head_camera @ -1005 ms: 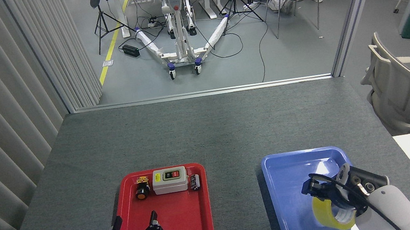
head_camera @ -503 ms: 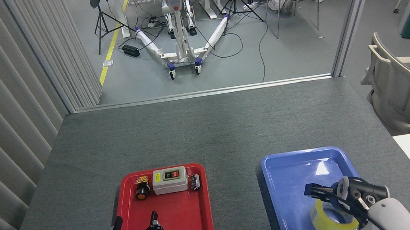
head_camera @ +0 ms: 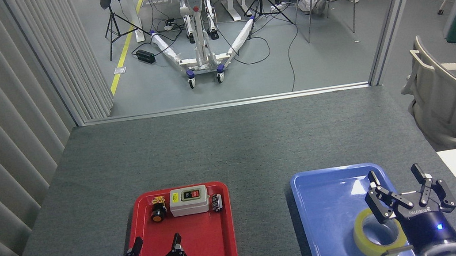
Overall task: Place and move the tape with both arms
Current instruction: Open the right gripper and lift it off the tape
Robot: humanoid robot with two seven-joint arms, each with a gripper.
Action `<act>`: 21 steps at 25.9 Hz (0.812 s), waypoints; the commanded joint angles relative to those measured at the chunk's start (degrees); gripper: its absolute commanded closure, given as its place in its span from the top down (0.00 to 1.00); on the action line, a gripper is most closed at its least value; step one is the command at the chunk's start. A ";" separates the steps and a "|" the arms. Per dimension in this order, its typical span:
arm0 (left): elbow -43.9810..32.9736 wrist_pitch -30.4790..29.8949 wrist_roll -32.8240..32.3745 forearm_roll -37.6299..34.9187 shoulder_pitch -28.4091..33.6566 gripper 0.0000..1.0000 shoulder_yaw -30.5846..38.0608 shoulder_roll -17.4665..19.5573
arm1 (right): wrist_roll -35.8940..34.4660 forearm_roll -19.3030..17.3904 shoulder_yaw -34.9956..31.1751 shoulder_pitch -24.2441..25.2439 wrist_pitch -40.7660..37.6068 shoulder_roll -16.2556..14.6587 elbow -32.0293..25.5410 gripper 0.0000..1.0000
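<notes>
- the tape (head_camera: 379, 234) lies flat in the blue tray (head_camera: 325, 217), near its right front corner, hole facing up.
- your right gripper (head_camera: 398, 182) sits just beside and partly over the roll, fingers spread apart, holding nothing.
- your left gripper (head_camera: 157, 247) hangs over the red tray (head_camera: 202, 247), fingers also apart and empty.
- expect the roll to be light and stiff, with a smooth, probably slick outer face.
- you'd likely do best with one finger inside the core and one outside, pinching the wall; it shouldn't crush.
</notes>
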 commanded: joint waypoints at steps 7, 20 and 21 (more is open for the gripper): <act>0.12 -0.91 -0.19 0.27 0.56 0.99 3.85 -1.45 | -1.95 -0.32 -3.39 4.85 -3.73 3.33 0.51 1.00; -0.06 -1.35 -0.19 0.27 1.09 0.99 12.90 -7.25 | -1.87 -0.41 -3.22 5.73 -3.73 3.85 0.33 1.00; -0.06 -1.44 -0.19 -0.17 0.83 0.99 12.99 -7.51 | -1.87 -0.41 -3.13 5.73 -3.82 3.85 0.33 1.00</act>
